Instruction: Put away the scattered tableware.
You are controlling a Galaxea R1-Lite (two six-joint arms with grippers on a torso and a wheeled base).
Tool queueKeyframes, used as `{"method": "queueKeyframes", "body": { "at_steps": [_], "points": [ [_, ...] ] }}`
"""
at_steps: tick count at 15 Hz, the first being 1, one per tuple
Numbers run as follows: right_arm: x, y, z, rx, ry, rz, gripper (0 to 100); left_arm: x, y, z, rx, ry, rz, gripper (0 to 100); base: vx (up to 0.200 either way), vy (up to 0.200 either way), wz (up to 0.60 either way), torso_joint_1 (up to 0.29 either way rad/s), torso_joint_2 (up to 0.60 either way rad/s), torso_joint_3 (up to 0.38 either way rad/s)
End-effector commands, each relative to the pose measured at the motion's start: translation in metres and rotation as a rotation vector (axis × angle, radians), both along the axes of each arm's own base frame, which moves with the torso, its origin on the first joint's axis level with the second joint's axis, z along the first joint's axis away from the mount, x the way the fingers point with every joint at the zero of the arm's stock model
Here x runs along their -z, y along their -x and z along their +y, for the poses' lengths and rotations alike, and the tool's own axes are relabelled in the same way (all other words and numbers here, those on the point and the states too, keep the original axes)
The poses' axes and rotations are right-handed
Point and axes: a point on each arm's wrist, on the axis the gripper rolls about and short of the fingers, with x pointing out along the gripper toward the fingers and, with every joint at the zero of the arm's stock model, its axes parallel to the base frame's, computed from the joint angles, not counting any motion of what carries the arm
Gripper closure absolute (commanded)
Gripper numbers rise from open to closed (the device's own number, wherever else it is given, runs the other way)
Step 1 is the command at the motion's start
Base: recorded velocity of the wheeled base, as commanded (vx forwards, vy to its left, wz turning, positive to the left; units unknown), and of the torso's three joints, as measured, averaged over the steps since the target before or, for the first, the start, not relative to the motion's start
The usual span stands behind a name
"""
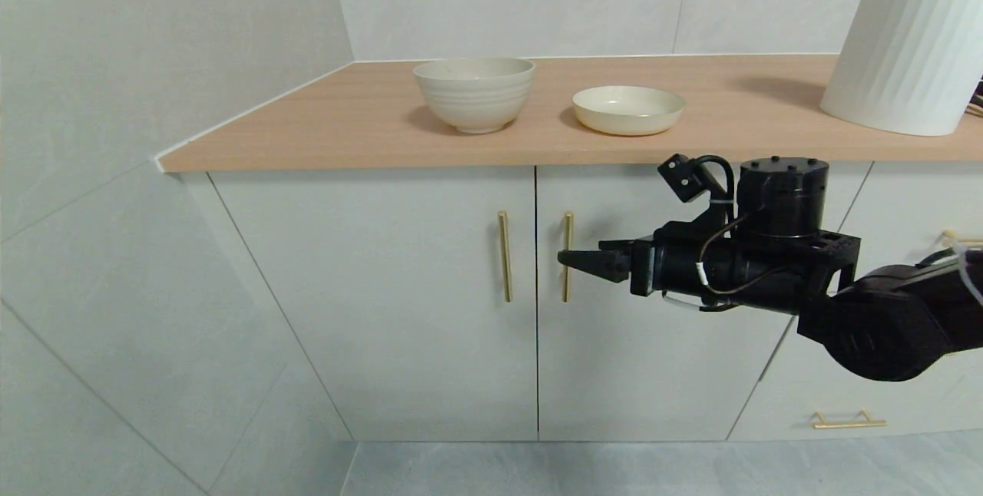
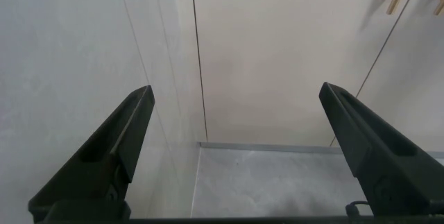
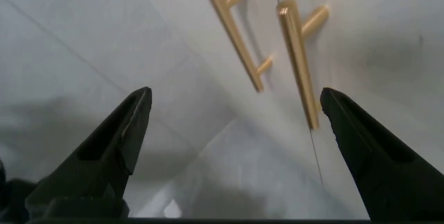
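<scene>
Head view: a ribbed cream bowl (image 1: 474, 93) and a shallow, smooth cream dish (image 1: 628, 109) sit upright, near each other, on the wood-grain table (image 1: 345, 127). A tall white fluted cylinder (image 1: 910, 35) stands at the table's right end. The black right tool (image 1: 572, 259) hangs below the table edge in front of a slim brass bar handle (image 1: 567, 289) on the matte pale cabinet door (image 1: 637, 358), fingers spread wide and empty. The left tool (image 2: 234, 91) is also wide and empty, over the grey marbled floor (image 2: 277, 182).

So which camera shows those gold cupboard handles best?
The right wrist view: both handles close up, unblocked. The head view shows them smaller, the right tool crossing one. The left wrist view catches their ends.
</scene>
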Motion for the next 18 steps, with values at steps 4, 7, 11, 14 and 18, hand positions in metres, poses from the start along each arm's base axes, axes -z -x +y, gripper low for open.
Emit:
{"method": "queueKeyframes", "body": {
  "at_steps": [4,7,11,14,18],
  "points": [
    [0.036,-0.031,0.018,0.05,-0.015,0.012,0,0.0,0.0,0.0,-0.001,0.0,0.0,0,0.0,0.0,0.0,0.0,0.0,0.0],
    [0.038,-0.036,0.024,0.069,-0.041,0.037,0,0.0,0.0,0.0,-0.001,0.0,0.0,0,0.0,0.0,0.0,0.0,0.0,0.0],
    [0.051,-0.037,0.041,0.066,-0.069,0.024,0,0.0,0.0,0.0,-0.001,0.0,0.0,0,0.0,0.0,0.0,0.0,0.0,0.0],
    [0.053,-0.033,0.046,0.054,-0.075,0.041,0,0.0,0.0,0.0,-0.001,0.0,0.0,0,0.0,0.0,0.0,0.0,0.0,0.0],
    [0.04,-0.011,0.049,0.002,-0.12,0.089,0,0.0,0.0,0.0,-0.001,0.0,0.0,0,0.0,0.0,0.0,0.0,0.0,0.0]
  ]
}}
